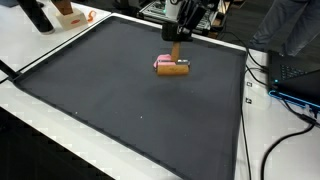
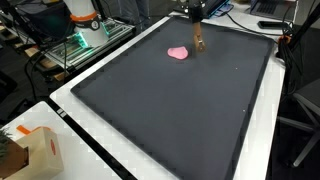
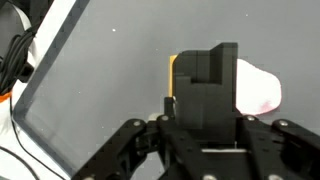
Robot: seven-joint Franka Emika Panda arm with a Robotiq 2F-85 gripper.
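I see the white counter [image 1: 30, 130] carrying a big dark mat [image 1: 130, 110]. Near the mat's far edge, my hand [image 1: 178, 38] is pinched narrow on the top of an upright brown roller [image 2: 199, 42]. The roller reaches down to the mat, and a small pink piece [image 2: 178, 53] lies just beside it.

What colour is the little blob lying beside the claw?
The blob is pink, clearest in an exterior view.

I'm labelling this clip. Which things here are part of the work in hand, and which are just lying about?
In hand:
gripper
brown roller under it
pink piece beside the roller
dark mat they rest on

Lying about:
cardboard box
cables
orange-and-white device
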